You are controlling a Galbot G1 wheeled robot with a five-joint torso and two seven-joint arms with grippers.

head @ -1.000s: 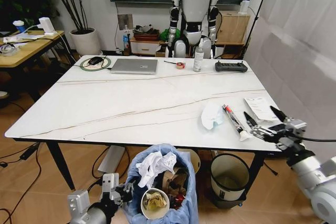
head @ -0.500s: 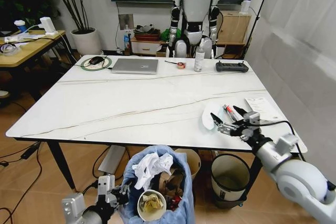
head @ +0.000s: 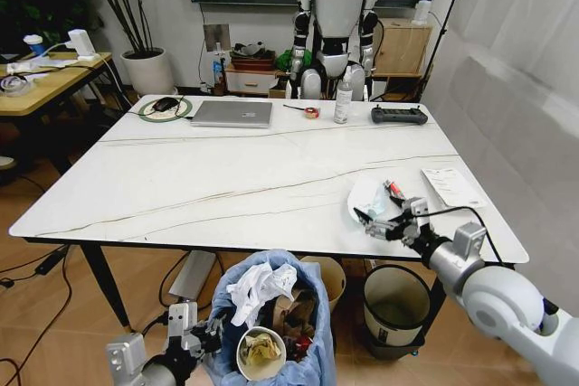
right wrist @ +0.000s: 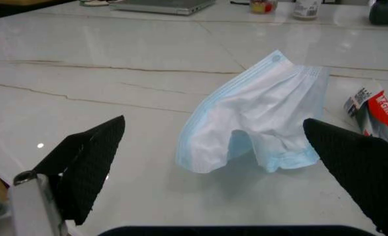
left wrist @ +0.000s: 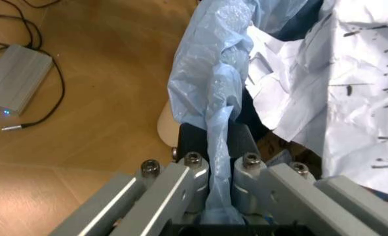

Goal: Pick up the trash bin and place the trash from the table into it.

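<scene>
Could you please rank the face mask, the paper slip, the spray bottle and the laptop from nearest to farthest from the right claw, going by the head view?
From the right claw, open near the table's front right edge:
1. Face mask, right at the claw tips.
2. Paper slip, toward the table's right edge.
3. Spray bottle, at the far edge.
4. Laptop, far edge, further left.

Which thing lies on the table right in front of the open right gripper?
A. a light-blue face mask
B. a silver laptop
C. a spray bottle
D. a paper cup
A. The right gripper has its fingers spread wide, and the light-blue face mask lies on the table just beyond them, apart from both fingers.
</scene>
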